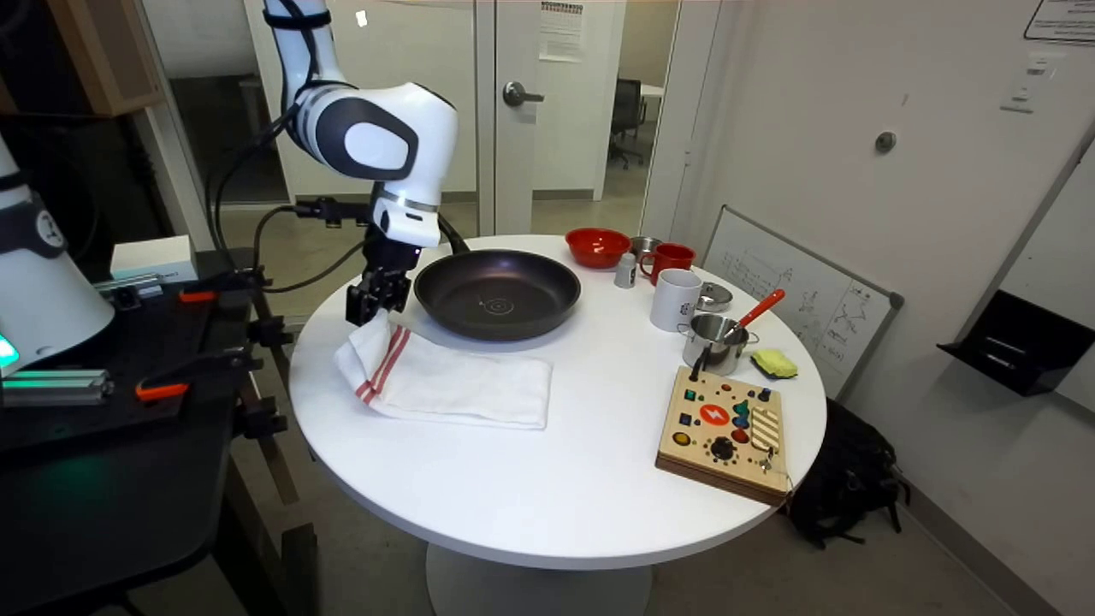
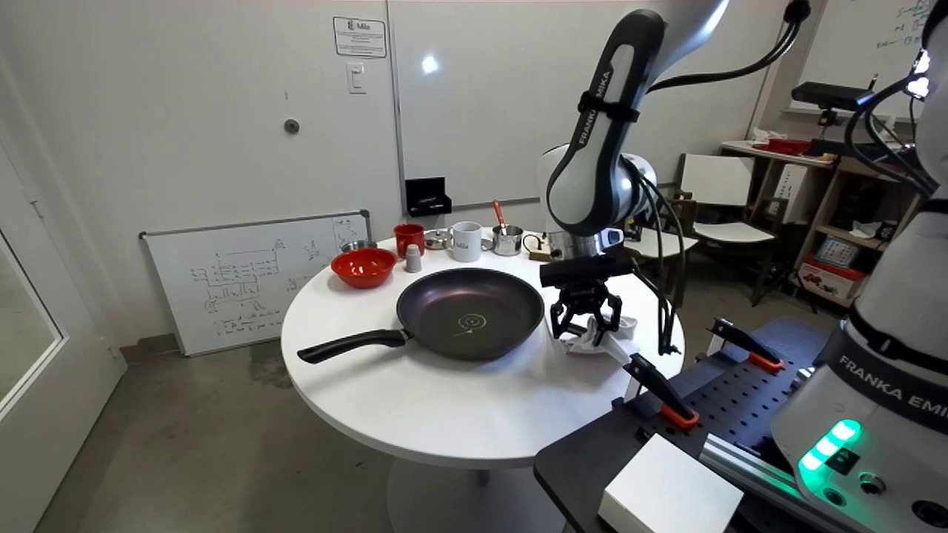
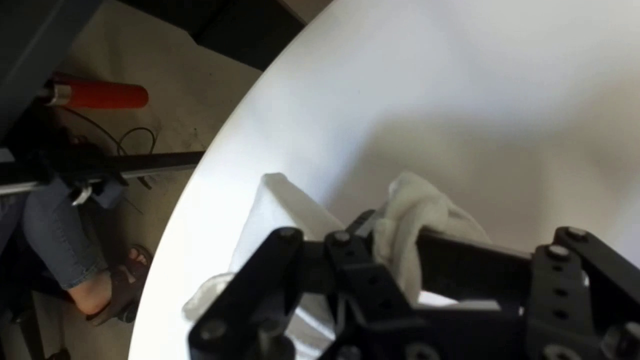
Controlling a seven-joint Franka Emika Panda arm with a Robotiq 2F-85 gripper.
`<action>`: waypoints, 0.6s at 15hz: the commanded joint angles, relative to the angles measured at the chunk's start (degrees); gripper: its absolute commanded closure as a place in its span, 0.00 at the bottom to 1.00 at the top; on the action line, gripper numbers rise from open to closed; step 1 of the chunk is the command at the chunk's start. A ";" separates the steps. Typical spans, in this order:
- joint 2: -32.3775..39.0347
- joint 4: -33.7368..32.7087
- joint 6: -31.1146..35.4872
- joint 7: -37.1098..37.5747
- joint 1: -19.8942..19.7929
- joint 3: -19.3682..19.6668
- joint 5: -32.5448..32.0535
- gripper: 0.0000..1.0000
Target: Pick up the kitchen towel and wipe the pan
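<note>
Jaws, nearest in the wrist view, are closed upon a fold of the kitchen towel (image 1: 462,385), which is laid near the pan (image 1: 498,295) on the surface (image 1: 513,488) and might be lost during lifting, because only its striped end seems pinched.

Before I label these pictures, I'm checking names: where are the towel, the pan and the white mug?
Towel (image 1: 466,385), in an exterior view: flat white part.
Pan (image 2: 470,314), in an exterior view: inside base.
White mug (image 1: 673,299), in an exterior view: outer side.
</note>
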State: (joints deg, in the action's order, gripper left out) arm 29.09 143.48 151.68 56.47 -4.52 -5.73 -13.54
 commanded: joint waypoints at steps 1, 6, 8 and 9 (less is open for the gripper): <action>-3.38 -1.57 -6.23 -6.96 6.50 4.37 3.71 0.99; -2.77 -4.77 -14.58 -11.43 9.93 7.60 2.82 0.99; -2.43 -5.56 -16.34 -13.26 10.22 8.10 2.82 0.99; -2.25 -6.07 -17.71 -13.50 10.51 8.56 2.62 0.99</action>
State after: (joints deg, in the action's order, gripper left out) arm 26.58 139.19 138.15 46.01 4.10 0.90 -11.83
